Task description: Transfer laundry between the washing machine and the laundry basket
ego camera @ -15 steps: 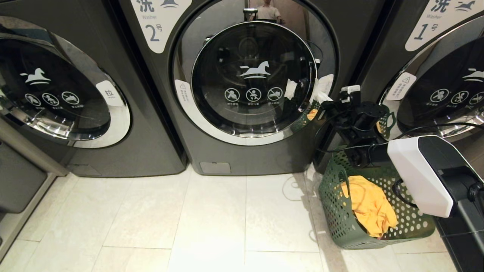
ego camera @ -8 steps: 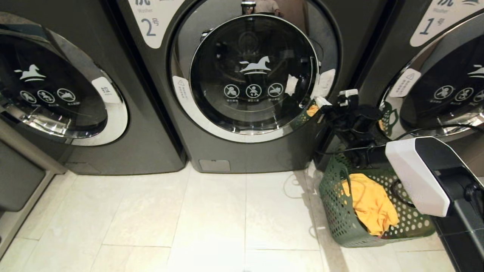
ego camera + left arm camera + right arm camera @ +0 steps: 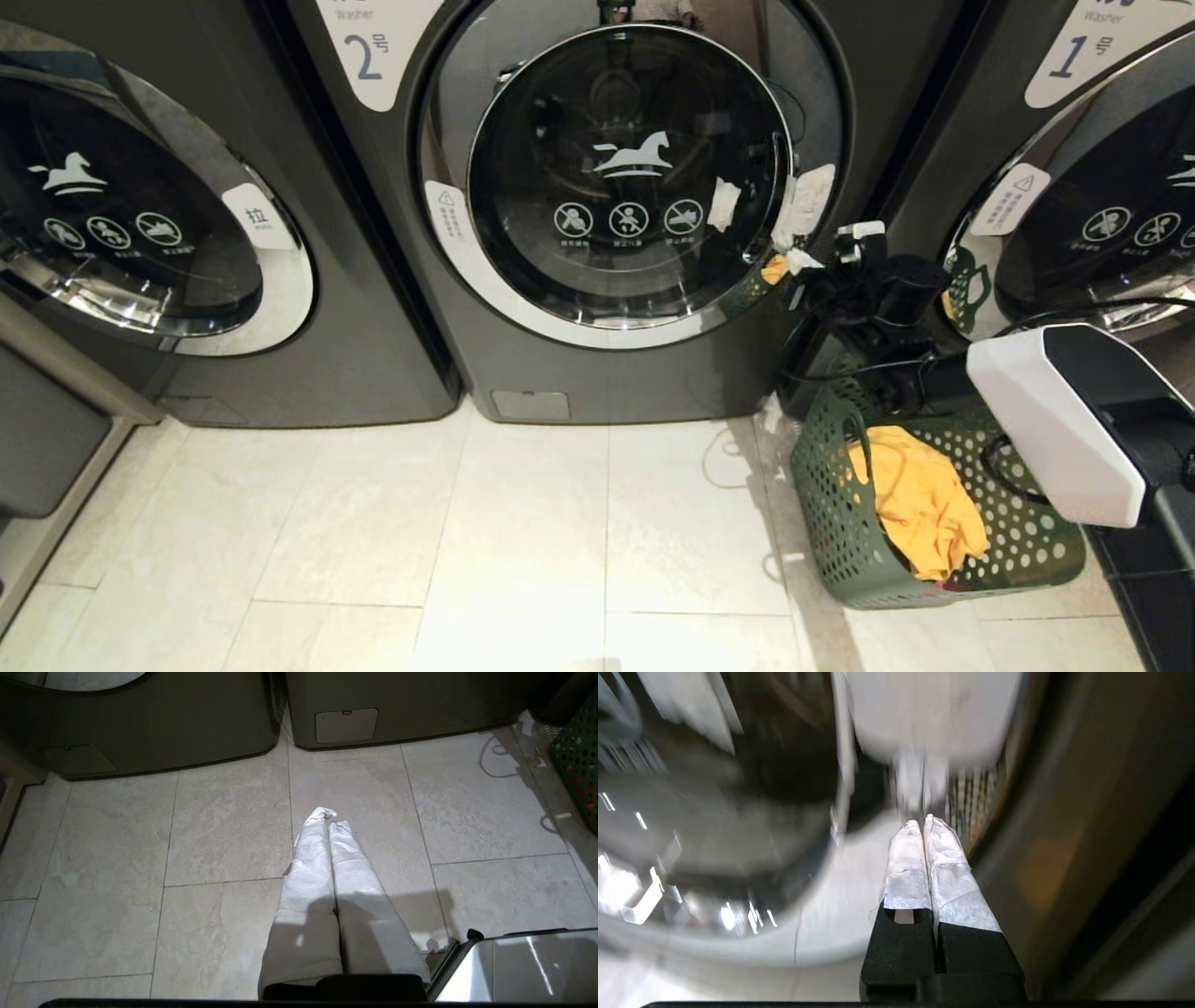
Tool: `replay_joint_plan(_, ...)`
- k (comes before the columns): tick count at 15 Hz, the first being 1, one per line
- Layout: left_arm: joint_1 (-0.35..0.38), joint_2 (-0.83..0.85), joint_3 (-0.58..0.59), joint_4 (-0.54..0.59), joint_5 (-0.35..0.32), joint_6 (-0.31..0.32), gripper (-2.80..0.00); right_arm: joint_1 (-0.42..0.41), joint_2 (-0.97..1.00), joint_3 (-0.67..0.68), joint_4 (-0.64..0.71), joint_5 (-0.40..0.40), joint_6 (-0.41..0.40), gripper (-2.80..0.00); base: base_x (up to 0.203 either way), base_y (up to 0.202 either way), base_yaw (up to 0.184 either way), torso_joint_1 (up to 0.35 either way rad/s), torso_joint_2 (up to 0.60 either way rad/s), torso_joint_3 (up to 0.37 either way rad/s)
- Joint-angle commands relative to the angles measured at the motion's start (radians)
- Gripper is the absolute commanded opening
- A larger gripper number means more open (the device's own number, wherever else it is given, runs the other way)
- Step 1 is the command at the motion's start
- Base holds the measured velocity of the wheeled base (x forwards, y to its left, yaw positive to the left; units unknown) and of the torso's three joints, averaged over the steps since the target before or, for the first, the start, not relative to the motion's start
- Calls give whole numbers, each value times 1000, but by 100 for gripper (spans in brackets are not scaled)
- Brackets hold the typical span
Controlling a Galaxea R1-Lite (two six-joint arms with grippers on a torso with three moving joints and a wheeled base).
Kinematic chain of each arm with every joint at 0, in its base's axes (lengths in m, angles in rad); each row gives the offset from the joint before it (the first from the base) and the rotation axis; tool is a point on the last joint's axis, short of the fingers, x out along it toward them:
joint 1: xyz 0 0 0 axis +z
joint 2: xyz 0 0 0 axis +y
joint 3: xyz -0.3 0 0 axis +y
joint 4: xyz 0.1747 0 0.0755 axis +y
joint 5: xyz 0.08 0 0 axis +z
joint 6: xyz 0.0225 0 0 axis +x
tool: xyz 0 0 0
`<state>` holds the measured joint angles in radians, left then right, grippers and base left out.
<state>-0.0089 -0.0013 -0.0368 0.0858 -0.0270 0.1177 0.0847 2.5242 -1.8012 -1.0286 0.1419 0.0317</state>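
Note:
The washing machine labelled "2" fills the middle of the head view, its round glass door closed. To its right on the floor stands the green laundry basket, holding yellow-orange laundry. My right gripper is shut and empty. Its white-wrapped tips sit at the door's right rim, just below the white pull tab. The right wrist view shows the gripper close to the chrome rim. My left gripper is shut, parked above the floor tiles. The basket's edge shows red through its holes.
A like machine labelled "1" stands to the right behind the basket, and another to the left. A grey bin is at the far left. The shadow of a thin cable lies on the pale tiled floor.
The whole head view has shifted, so the camera has moved. My right gripper stays at the door's right rim and sits slightly lower against it. The basket and laundry have not moved.

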Motion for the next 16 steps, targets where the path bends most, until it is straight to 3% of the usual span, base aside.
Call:
replay_joint_plan(1,0,0,2,0,-1,-1,-280,2,-134,143,6,7,0,-280,0,0,0,0,0,0)
replay_joint_plan(6,0,0,3,0,19,-55,-280,6,-612,806,130,8,1,-280,0,0,0,0,0,0)
replay_joint_plan(9,0,0,2,0,21,-55,-280,5,-979,1143,230,-4,1,-280,0,0,0,0,0,0)
replay_joint_plan(14,0,0,2,0,18,-55,-280,0,-1639,1468,561,-85,-3,-280,0,0,0,0,0,0)
replay_joint_plan(16,0,0,0,5,13,-53,-280,0,-1908,1548,757,-116,-18,-280,0,0,0,0,0,0)
